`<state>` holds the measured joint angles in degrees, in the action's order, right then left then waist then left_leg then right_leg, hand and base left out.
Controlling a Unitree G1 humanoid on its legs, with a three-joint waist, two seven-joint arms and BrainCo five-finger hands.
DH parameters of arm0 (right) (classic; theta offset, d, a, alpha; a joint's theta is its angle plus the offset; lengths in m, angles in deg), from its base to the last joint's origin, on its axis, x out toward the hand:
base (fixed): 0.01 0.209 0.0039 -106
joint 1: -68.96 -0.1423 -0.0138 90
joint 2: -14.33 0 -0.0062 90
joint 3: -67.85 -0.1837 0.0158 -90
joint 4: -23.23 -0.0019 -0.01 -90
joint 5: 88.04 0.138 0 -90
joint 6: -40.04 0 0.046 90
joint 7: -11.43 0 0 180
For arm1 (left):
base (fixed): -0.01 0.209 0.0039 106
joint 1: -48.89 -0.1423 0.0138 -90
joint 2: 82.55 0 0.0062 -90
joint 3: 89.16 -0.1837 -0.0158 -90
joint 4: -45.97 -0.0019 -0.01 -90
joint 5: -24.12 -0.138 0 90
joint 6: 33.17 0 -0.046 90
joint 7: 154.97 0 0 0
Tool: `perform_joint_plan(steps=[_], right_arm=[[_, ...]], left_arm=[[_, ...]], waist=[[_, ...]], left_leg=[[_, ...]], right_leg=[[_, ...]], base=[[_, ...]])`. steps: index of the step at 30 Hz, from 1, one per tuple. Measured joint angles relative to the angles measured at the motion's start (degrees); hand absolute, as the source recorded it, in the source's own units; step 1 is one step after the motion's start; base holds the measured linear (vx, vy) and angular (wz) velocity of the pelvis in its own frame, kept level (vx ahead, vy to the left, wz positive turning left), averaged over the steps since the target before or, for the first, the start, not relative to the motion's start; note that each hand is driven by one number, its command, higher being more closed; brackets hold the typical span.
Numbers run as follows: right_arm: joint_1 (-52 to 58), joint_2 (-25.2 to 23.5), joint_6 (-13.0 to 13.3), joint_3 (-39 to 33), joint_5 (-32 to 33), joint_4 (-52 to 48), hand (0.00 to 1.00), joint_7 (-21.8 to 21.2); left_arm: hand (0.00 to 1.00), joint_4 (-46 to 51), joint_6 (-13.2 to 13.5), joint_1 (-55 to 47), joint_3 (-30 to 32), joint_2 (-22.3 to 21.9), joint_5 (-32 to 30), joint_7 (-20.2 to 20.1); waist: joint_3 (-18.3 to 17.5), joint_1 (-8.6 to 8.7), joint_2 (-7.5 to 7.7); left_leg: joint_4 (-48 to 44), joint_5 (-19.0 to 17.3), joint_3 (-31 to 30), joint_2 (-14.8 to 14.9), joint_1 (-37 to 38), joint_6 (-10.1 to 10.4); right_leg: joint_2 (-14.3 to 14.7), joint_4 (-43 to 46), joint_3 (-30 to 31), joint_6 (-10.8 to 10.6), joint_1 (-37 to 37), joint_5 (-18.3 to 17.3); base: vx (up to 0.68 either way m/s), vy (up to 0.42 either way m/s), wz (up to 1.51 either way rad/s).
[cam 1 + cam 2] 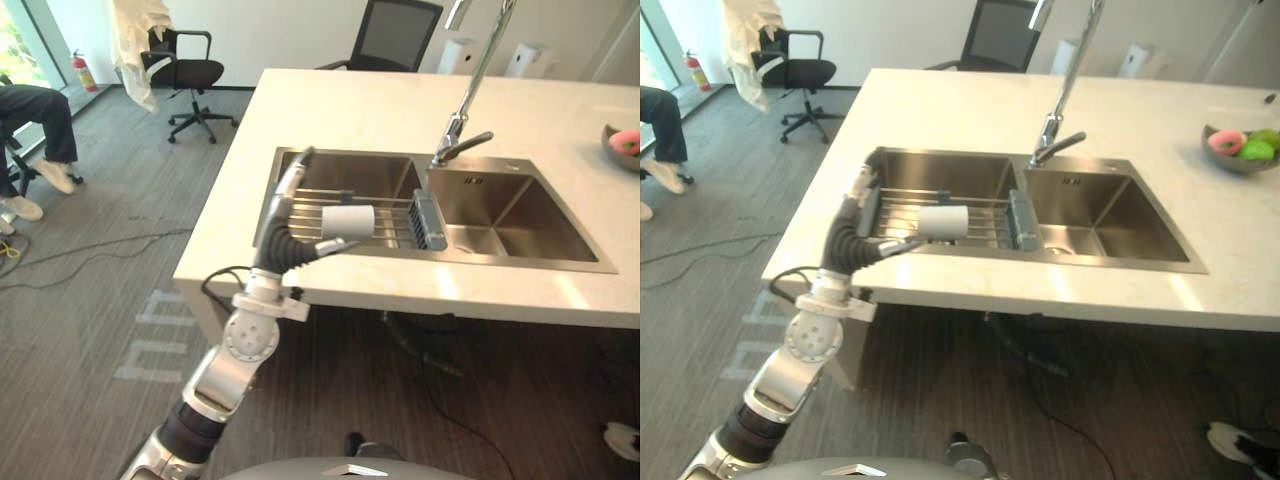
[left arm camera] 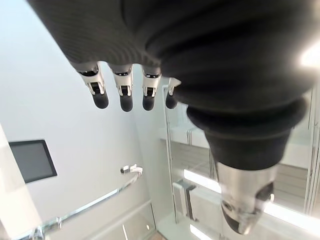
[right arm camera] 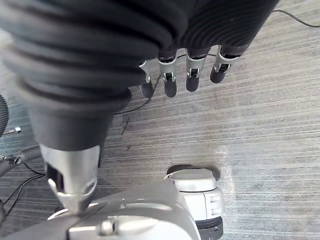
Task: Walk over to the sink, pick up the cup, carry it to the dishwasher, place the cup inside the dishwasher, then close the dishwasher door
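Note:
A white cup (image 1: 348, 220) lies on its side on a wire rack (image 1: 392, 212) across the left basin of the steel sink (image 1: 520, 215). My left hand (image 1: 283, 228) is raised at the rack's left end, just left of the cup. It is open, its fingers (image 2: 125, 97) straight and pointing up along the basin's left rim. Its thumb (image 1: 338, 244) reaches toward the cup's near side; I cannot tell whether it touches. My right hand (image 3: 170, 82) hangs open over the grey carpet with nothing in it.
A tall faucet (image 1: 470, 95) rises behind the sink's divider. A bowl of fruit (image 1: 1238, 150) sits at the counter's far right. Two office chairs (image 1: 185, 70) stand beyond the counter, and a seated person's legs (image 1: 35, 120) show at far left.

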<state>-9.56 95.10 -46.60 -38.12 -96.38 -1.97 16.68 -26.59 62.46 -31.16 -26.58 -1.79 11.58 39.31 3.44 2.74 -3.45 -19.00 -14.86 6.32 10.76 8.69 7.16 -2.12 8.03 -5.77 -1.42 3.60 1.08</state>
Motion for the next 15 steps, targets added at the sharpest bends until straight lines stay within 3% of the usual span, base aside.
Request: perform_joint_plan(steps=[3, 5, 7, 9, 13, 15], right_arm=[[-0.2, 0.3, -1.4, -0.9, 0.2, 0.8, 0.0, -1.7], [0.8, 0.7, -1.9, -1.6, 0.1, 0.9, 0.0, -3.3], [1.3, 0.8, -1.8, -2.8, -1.2, 0.9, 0.0, -4.0], [1.3, 0.8, -1.9, -2.8, -1.1, 0.9, 0.0, -4.0], [1.8, 0.4, -2.2, -2.0, -1.1, -0.8, 0.0, -4.1], [1.8, -0.3, -2.6, -0.9, -1.0, -2.1, 0.0, -3.8]], left_arm=[[0.0, 0.0, -2.5, 0.0, -0.3, 0.1, 0.0, -1.1], [0.0, -0.1, -4.6, 0.1, -0.6, 0.1, 0.0, -2.6], [0.0, -0.2, -5.6, 0.1, -0.7, 0.1, 0.0, -4.0], [0.0, -0.7, -5.7, 0.2, -1.0, 0.5, 0.0, -6.0], [0.0, -0.9, -5.6, 0.7, -0.9, 2.5, -0.1, -6.4], [0.0, -1.1, -5.6, 2.6, -0.8, 2.7, -0.1, -6.5]], waist=[[0.0, -0.23, -0.06], [-0.2, -0.13, -1.12], [-0.2, -0.24, -1.43], [-0.2, -0.69, -1.42], [-1.1, -1.09, -1.51], [-0.1, -1.26, 0.23]], left_leg=[[-18.0, 4.1, -0.3, 2.2, -8.0, -1.4], [-29.0, 10.3, -0.1, 5.0, -13.1, -4.1], [-31.3, 6.2, -0.3, 4.5, -14.0, -3.7], [-22.0, 0.2, -0.8, 0.0, -13.9, -3.2], [-1.4, -0.7, -2.8, -4.5, -8.2, -3.6], [2.6, 0.1, -1.4, -5.9, -7.3, -5.0]], right_leg=[[1.6, -0.4, 1.9, 1.1, -0.9, -1.6], [3.5, -2.5, 3.0, 2.2, -3.2, -2.1], [3.9, -3.7, 4.3, 3.0, -4.8, -1.9], [3.9, -4.8, 6.3, 3.2, -4.9, -1.3], [3.9, -4.7, 9.3, 1.0, -2.9, -0.5], [2.9, -4.8, 10.2, 0.1, -1.4, 0.6]], base=[[0.11, -0.165, -0.41], [0.14, -0.094, -0.39], [0.13, -0.032, -0.34], [0.08, 0.036, -0.44], [0.08, 0.116, -0.42], [0.05, 0.108, -0.21]])
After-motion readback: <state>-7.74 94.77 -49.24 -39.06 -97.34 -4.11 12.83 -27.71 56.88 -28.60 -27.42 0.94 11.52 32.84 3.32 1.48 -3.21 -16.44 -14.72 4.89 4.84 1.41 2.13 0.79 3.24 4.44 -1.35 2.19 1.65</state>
